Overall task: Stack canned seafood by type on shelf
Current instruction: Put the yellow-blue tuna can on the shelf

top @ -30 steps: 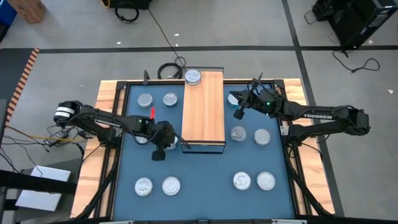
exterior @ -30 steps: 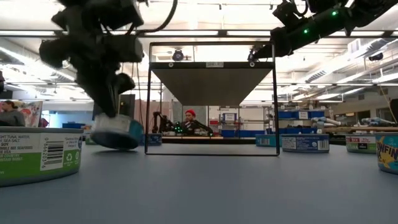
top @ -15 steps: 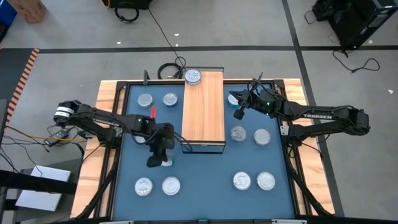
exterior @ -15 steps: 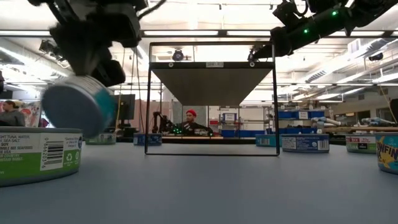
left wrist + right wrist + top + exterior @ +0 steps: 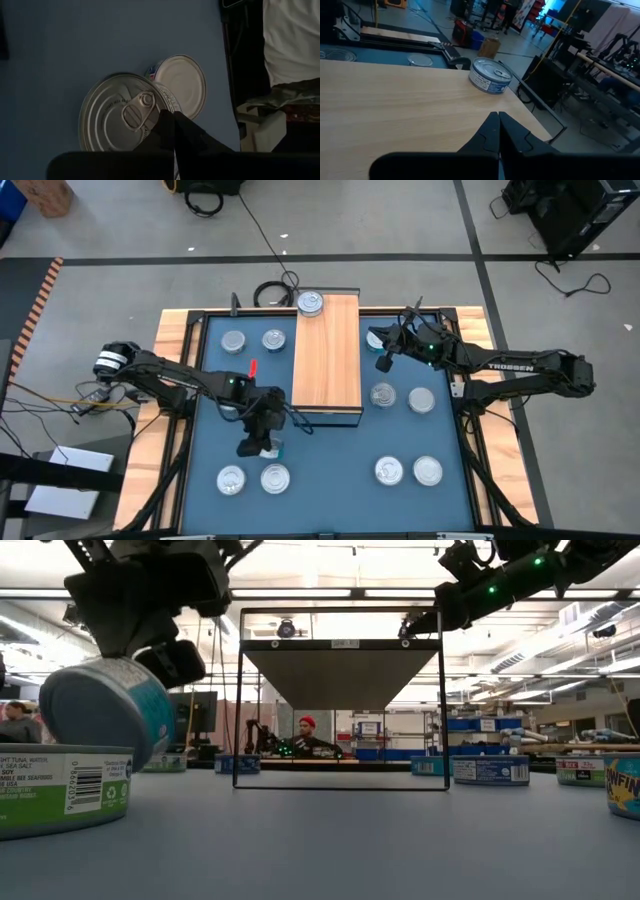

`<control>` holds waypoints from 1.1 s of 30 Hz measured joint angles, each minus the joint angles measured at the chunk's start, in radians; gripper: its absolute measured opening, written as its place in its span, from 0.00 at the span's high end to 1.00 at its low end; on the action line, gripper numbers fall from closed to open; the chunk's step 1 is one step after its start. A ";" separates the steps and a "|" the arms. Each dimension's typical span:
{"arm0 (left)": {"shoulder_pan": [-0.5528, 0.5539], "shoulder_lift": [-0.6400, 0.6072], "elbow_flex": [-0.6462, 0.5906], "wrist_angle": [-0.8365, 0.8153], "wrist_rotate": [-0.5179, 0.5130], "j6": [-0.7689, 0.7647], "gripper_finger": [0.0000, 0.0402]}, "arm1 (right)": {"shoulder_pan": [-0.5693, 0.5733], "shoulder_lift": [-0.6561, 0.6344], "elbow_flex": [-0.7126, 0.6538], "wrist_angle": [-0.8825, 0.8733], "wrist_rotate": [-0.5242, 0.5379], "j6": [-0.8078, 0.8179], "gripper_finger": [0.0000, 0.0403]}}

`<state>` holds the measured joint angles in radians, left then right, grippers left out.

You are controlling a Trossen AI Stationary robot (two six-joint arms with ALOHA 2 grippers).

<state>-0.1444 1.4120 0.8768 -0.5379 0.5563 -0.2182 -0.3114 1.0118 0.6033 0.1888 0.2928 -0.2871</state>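
The left tool (image 5: 262,442) was clamped on a teal-sided tin (image 5: 100,712), held tilted above the tabletop (image 5: 330,450) just off the shelf's (image 5: 327,370) near-left corner, with 2 tins (image 5: 253,478) close beside it. Open mat lay mid-table. The right tool (image 5: 382,363) hovered closed by the shelf's right edge — 1 tin (image 5: 311,303) sat at the shelf's far end.

The shelf (image 5: 327,356) has a light-brown wood-grain top with dark edging. The mat (image 5: 330,450) is blue. The tins (image 5: 400,471) have silver lids; the held tin (image 5: 105,710) looks teal-sided (blurred), and a near tin (image 5: 62,788) wears a green-and-white label.
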 joint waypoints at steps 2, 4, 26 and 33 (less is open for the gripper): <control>0.002 0.014 0.000 0.003 0.002 0.001 1.00 | 0.003 0.000 0.000 0.001 0.000 0.000 0.98; 0.006 0.022 0.000 0.003 0.002 0.002 1.00 | 0.003 0.000 0.000 0.001 -0.001 0.000 0.98; 0.087 0.024 0.000 -0.045 -0.013 0.059 1.00 | 0.003 0.000 0.000 0.004 0.000 0.000 0.98; 0.100 0.024 0.000 -0.096 -0.057 0.096 0.99 | 0.003 0.000 0.000 0.004 0.000 0.000 0.98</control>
<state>-0.0448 1.4361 0.8772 -0.6340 0.4994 -0.1222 -0.3080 1.0119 0.6033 0.1932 0.2928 -0.2871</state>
